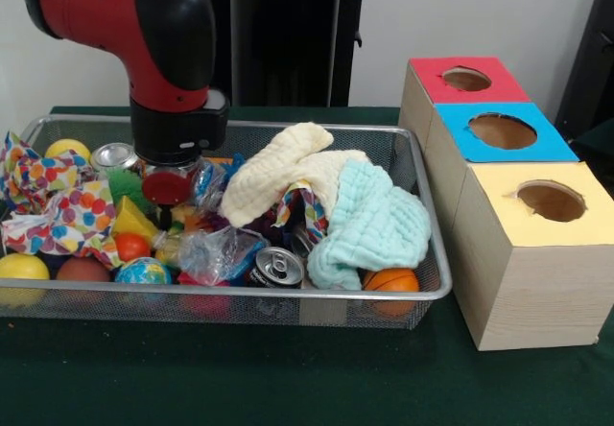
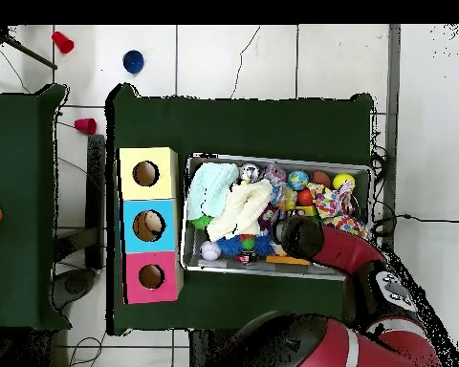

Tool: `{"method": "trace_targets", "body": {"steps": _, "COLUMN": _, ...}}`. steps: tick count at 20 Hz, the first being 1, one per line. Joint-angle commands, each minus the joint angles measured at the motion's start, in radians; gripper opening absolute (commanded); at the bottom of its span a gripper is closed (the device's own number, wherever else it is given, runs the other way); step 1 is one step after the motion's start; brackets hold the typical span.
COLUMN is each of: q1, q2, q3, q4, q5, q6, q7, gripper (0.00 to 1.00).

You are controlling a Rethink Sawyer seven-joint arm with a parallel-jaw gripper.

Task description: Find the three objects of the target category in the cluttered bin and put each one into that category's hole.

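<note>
- In the front view we see the wire bin (image 1: 422, 287) left of three boxes, which stand in a row running front to back.
- The middle box's hole (image 1: 502, 130) lies between the other two holes.
- Two cloths (image 1: 369, 220) lie on the clutter inside the bin.
- A can (image 1: 278, 268) lies at the bin's near wall, just left of a ball (image 1: 391, 280).
</note>
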Motion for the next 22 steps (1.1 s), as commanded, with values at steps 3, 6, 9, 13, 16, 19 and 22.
{"method": "trace_targets", "body": {"steps": 3, "q1": 0.035, "q2": -0.003, "q3": 0.115, "q4": -0.055, "q5": 0.056, "q6": 0.151, "q7": -0.023, "gripper": 0.0}}
{"method": "trace_targets", "body": {"steps": 6, "q1": 0.065, "q2": -0.031, "q3": 0.078, "q4": -0.039, "q5": 0.052, "q6": 0.187, "q7": -0.009, "gripper": 0.0}}
{"method": "trace_targets", "body": {"steps": 9, "q1": 0.101, "q2": -0.054, "q3": 0.031, "q4": -0.048, "q5": 0.041, "q6": 0.235, "q7": -0.001, "gripper": 0.0}}
{"method": "trace_targets", "body": {"steps": 13, "q1": 0.135, "q2": -0.125, "q3": -0.004, "q4": -0.025, "q5": 0.03, "q6": 0.308, "q7": -0.007, "gripper": 0.0}}
{"method": "trace_targets", "body": {"steps": 16, "q1": 0.127, "q2": -0.2, "q3": 0.009, "q4": 0.032, "q5": 0.024, "q6": 0.3, "q7": -0.031, "gripper": 0.0}}
{"method": "trace_targets", "body": {"steps": 19, "q1": 0.11, "q2": -0.286, "q3": 0.035, "q4": 0.104, "q5": 0.014, "q6": 0.274, "q7": -0.066, "gripper": 0.0}}
{"method": "trace_targets", "body": {"steps": 22, "q1": 0.117, "q2": -0.353, "q3": 0.035, "q4": 0.154, "q5": 0.002, "q6": 0.261, "q7": -0.076, "gripper": 0.0}}
